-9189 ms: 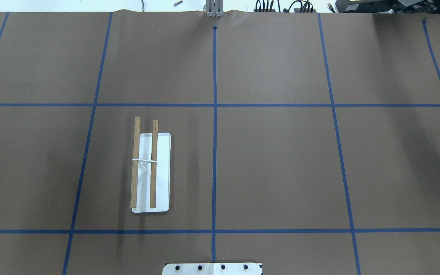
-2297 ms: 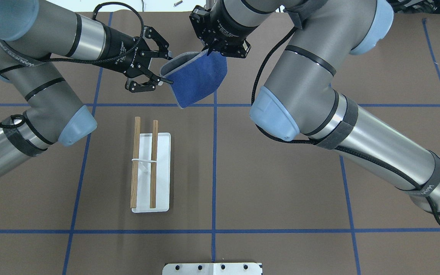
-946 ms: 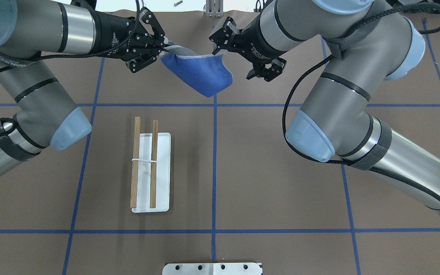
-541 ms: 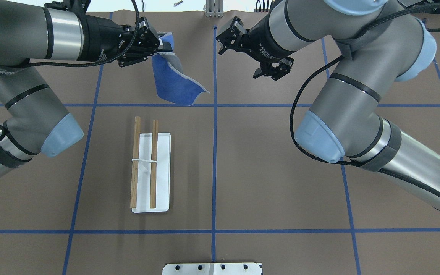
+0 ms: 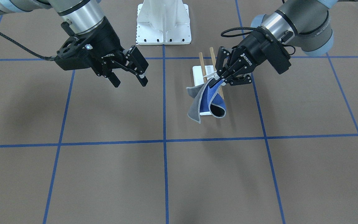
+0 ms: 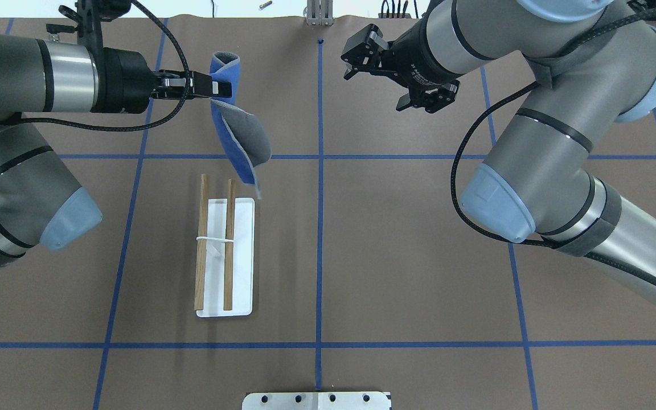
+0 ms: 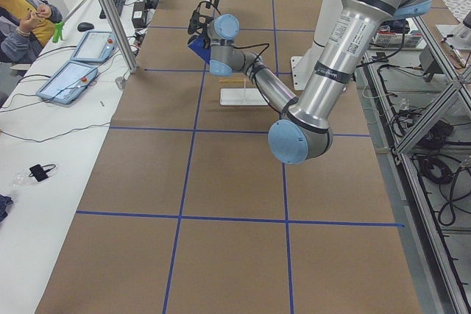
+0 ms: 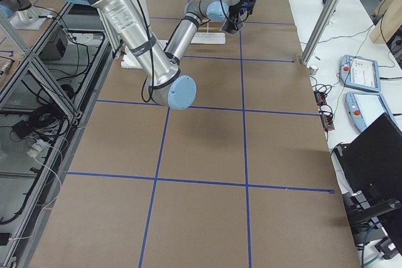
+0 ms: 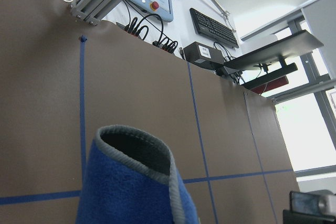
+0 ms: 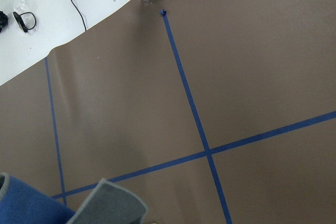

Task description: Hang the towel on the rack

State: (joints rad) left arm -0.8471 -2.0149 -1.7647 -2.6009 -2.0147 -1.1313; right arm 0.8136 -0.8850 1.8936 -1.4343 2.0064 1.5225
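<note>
Table [image 6: 408, 245] covered w/ brown paper, split into big squares by blue tape lines [image 6: 319, 256]; paper ripples a bit at the far edge. L gripper [image 5: 220, 79] is clamped on one edge of the towel [image 6: 245, 134], which hangs folded in the air, grey & blue faces both showing, just past the far end of the rack [image 6: 228, 250]. In the overhead view its lowest corner sits by a corner of the white base [image 6: 244, 267]; touching the rods or not, can't tell. R gripper [image 5: 130, 83] is spread wide w/ nothing in it, well apart from the towel, above bare paper. White bolted pedestal [image 5: 163, 21] on robot's side. Beyond the far edge: white bench w/ teach pendants [image 7: 68, 82], keyboard [image 9: 212, 22], cables, a seated person in yellow [image 7: 22, 16], aluminium frame post [image 7: 110, 16].
</note>
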